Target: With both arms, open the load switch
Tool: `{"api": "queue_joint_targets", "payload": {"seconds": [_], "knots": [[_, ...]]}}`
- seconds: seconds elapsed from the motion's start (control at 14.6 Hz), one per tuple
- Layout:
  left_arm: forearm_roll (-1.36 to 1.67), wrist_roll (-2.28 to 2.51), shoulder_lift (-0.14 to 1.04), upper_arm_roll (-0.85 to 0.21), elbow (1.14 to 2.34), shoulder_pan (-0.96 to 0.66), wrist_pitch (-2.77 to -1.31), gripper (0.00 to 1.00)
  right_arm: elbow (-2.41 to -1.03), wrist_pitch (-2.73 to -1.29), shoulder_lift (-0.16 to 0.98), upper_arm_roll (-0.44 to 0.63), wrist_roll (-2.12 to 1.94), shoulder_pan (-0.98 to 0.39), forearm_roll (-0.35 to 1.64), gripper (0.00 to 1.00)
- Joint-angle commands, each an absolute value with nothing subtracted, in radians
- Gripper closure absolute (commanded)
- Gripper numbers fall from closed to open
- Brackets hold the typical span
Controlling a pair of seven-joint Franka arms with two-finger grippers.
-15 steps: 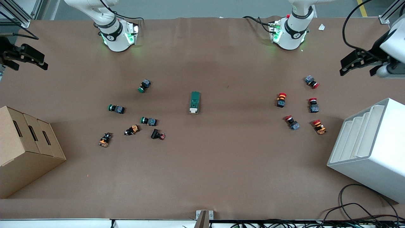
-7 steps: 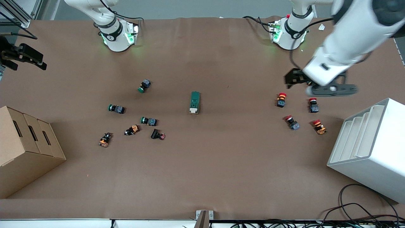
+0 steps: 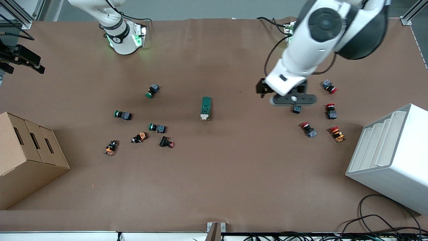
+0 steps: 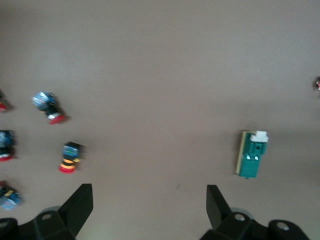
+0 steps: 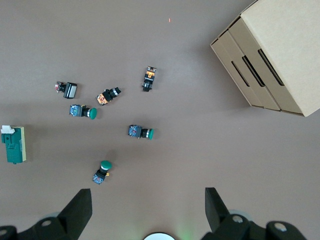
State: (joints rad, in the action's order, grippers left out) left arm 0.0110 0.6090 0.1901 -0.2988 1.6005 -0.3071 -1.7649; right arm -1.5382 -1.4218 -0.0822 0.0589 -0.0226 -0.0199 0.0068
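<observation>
Approach step: the switch [image 3: 206,108] lies mid-worktop, untouched. The left gripper [image 3: 291,99], fingers apart, hovers near the red buttons [image 3: 331,111]. The right gripper [image 5: 147,212], also apart, apparently waits at the worktop's edge. Next, both must close in.

Table [image 3: 214,174] cover: matt brown paper-like sheet, faint creases. Load switch [image 3: 206,107]: dull green plastic, white plastic lever. Push buttons [image 3: 157,127]: glossy plastic caps. Boxes [image 3: 26,157]: matt brown cardboard. Rack [image 3: 391,157]: smooth white, satin finish. Left arm [image 3: 321,36] shell: glossy white plastic, black bands. Gripper fingers [image 4: 80,207]: matt black.
</observation>
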Motion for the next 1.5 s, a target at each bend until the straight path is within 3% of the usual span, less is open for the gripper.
{"api": "queue_joint_targets", "payload": {"seconds": [0.0, 0.27, 0.55, 1.43], "knots": [[-0.009, 0.736, 0.207, -0.296, 1.644, -0.397, -1.854, 0.00, -1.534, -1.442, -0.037, 0.054, -0.029, -0.017, -0.018, 0.00], [-0.171, 1.089, 0.274, -0.296, 1.745, -0.578, -2.072, 0.00, -1.537, -1.453, 0.015, 0.054, -0.014, -0.018, -0.020, 0.00], [-0.369, 1.486, 0.391, -0.299, 1.749, -0.724, -2.175, 0.00, -1.539, -1.463, 0.070, 0.049, 0.251, -0.050, 0.041, 0.00], [-1.047, 2.500, 0.626, -0.298, 1.756, -1.021, -2.174, 0.00, -1.549, -1.673, 0.300, 0.048, 1.297, -0.412, 0.149, 0.00]]}}
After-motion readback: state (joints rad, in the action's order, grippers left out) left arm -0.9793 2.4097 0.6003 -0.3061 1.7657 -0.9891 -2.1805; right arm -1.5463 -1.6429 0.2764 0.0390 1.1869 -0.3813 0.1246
